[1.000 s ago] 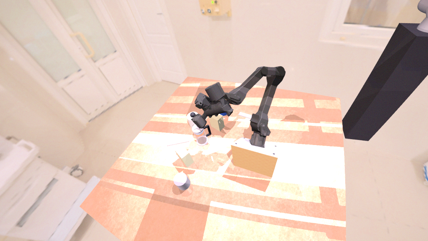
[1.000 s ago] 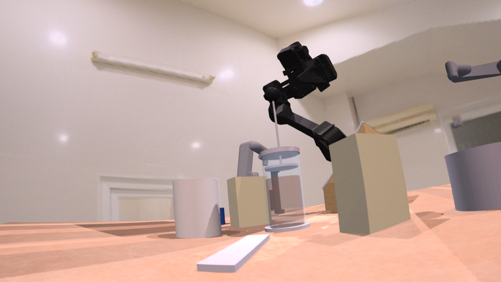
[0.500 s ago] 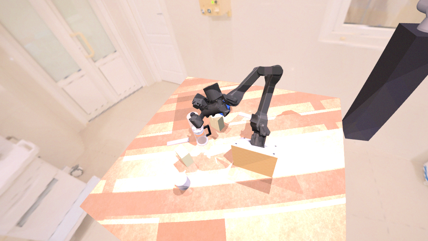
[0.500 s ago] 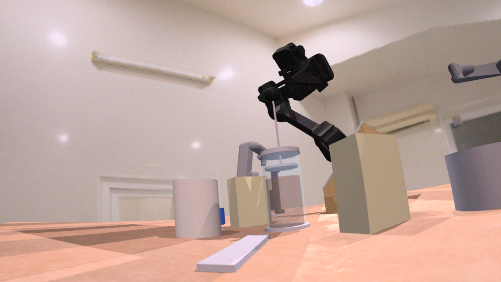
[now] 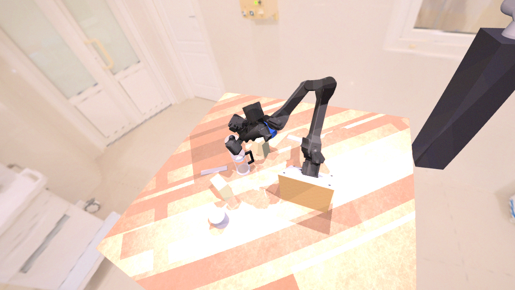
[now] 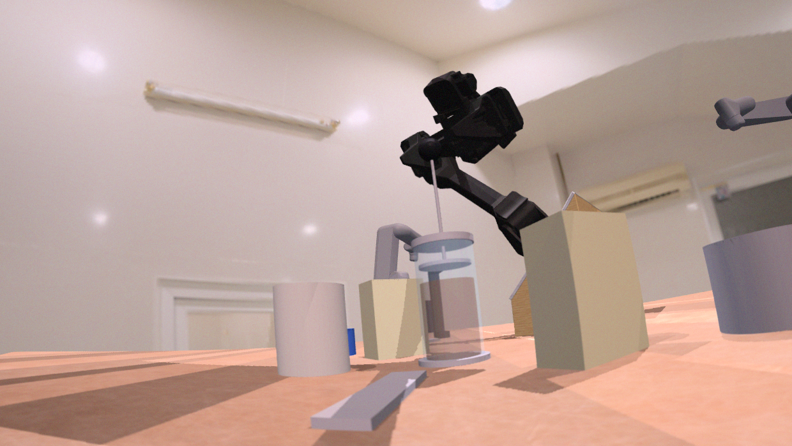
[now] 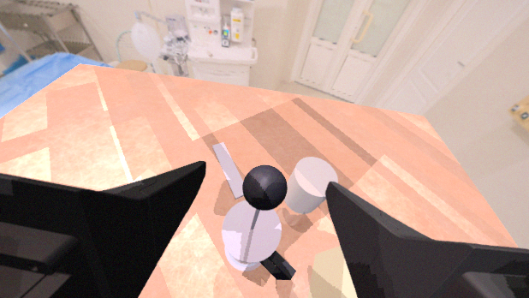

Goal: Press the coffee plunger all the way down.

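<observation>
Gripper [image 7: 265, 201] stood wide open, empty, around the plunger knob [image 7: 264, 187].

From the top, the gripper hung over the coffee press [image 5: 242, 163] on the table [image 5: 360, 223]. From the exterior, the knob sat against the gripper's underside, rod raised above the press. From the wrist, the knob lay between both fingers, untouched. Light, tippable glass, likely; push straight down on the knob.
</observation>
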